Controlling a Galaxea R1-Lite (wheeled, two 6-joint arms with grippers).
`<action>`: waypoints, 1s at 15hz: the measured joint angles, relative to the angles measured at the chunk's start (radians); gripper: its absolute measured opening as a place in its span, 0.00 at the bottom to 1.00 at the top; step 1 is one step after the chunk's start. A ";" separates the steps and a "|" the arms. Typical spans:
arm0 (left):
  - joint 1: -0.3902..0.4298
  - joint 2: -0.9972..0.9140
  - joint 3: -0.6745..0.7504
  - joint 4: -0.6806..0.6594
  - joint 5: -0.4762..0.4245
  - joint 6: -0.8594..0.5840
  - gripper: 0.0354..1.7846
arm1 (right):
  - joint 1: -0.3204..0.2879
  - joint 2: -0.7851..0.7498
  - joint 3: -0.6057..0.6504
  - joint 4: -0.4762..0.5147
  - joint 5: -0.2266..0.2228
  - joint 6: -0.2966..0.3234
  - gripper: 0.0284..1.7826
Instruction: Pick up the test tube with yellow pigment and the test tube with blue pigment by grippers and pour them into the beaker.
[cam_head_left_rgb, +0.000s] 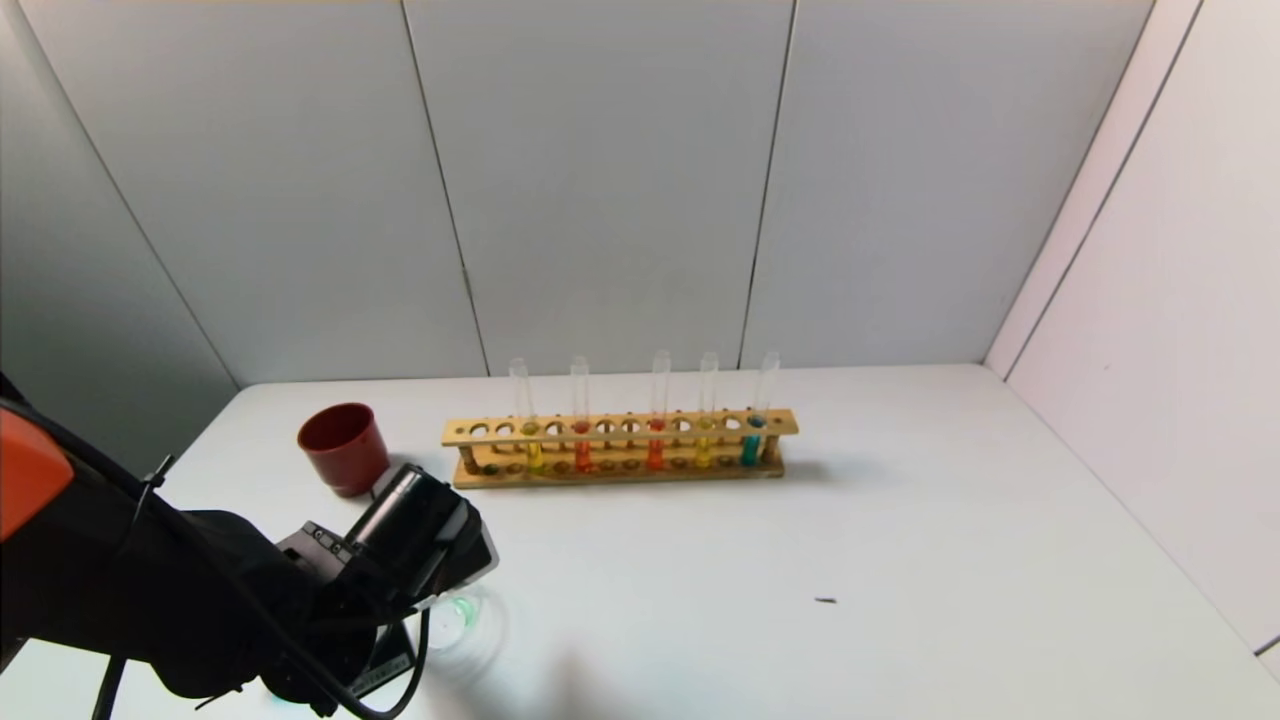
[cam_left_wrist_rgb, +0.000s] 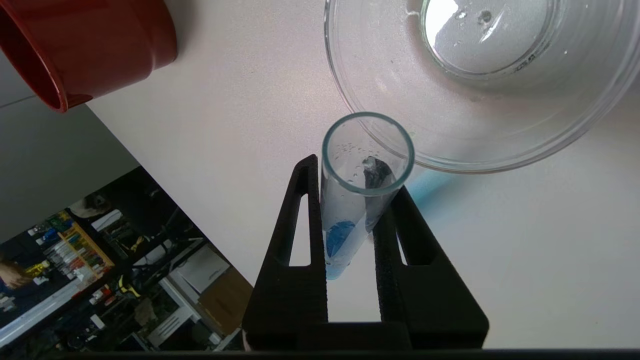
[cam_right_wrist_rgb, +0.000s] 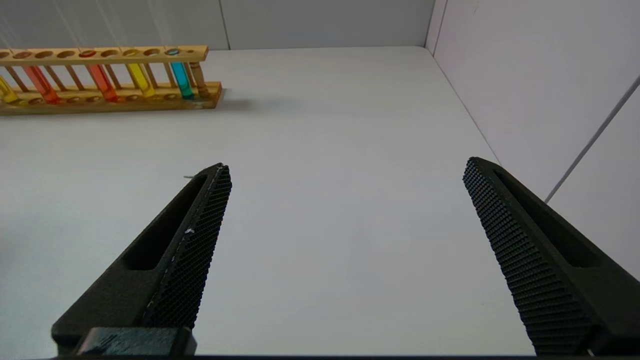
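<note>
- At the near left of the table (cam_head_left_rgb: 900, 520), the left gripper (cam_left_wrist_rgb: 350, 235) is clamped on the blue tube (cam_left_wrist_rgb: 357, 200), its two black fingers (cam_left_wrist_rgb: 295, 240) pressing the glass from either side around the middle of its length.
- Blue tube: blue liquid fills the lower part, reaching past the fingers to the closed end; droplets cling inside near the open mouth, which lies over the rim of the beaker (cam_left_wrist_rgb: 480, 100), but pouring has not begun.
- Beaker: it stands on the table beside the left gripper, clear glass, with a wet patch at the bottom. A faint green tint shows at it in the head view.
- Right gripper (cam_right_wrist_rgb: 345, 250): jaws spread wide, nothing between them, hanging above bare table on the right side. It appears idle.
- Red cup (cam_head_left_rgb: 343, 448): it stands beyond the left gripper, near the left end of the rack.
- Wooden rack (cam_head_left_rgb: 620, 448): it stands farther back at mid-table with five tubes upright. From the left: yellow tube (cam_head_left_rgb: 533, 440), two orange-red, another yellow, and a second blue one (cam_head_left_rgb: 752, 435) at the right end.
- Handling: the tubes are likely light, stiff, smooth and fragile. Take hold on the bare glass above the liquid, squarely across the width, with moderate force; wet glass may slip when tilted.
</note>
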 joint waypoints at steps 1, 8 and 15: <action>-0.001 0.003 -0.015 0.030 0.000 0.007 0.16 | 0.000 0.000 0.000 0.000 0.000 0.000 0.95; -0.017 0.028 -0.123 0.196 0.047 0.024 0.16 | 0.000 0.000 0.000 0.000 0.000 0.001 0.95; -0.024 0.079 -0.237 0.411 0.060 0.026 0.16 | 0.000 0.000 0.000 0.000 0.000 0.000 0.95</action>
